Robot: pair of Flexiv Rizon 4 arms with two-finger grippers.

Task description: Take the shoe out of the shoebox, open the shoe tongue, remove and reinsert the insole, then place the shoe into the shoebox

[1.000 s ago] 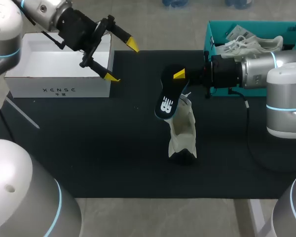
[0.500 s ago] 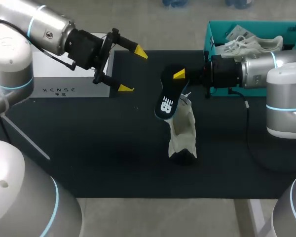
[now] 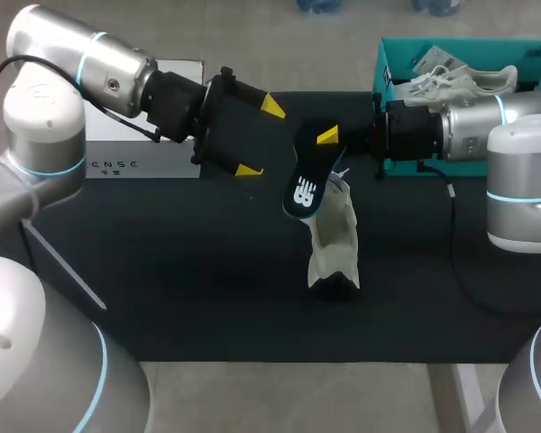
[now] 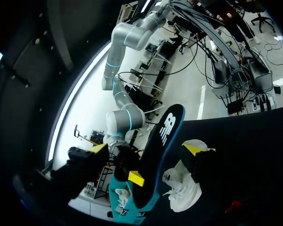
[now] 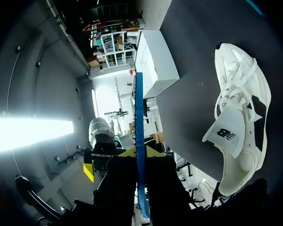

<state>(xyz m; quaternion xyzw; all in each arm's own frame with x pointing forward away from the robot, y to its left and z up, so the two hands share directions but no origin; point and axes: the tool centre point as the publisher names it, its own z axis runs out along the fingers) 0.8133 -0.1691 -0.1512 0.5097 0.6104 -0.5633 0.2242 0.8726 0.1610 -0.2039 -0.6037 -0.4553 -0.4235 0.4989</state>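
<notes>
Left gripper — jaws spread — has neared the white-logoed insole pinched by right gripper.

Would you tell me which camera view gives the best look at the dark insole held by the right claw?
The left wrist view: the dark, teal-edged insole faces it broadside, nearly whole. The head view shows the insole smaller, from above; the right wrist view sees only its thin edge.

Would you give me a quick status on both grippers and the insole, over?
Right gripper shut on black blue-edged insole, held over white shoe. Left gripper open beside insole, not touching. Nothing between them.
</notes>
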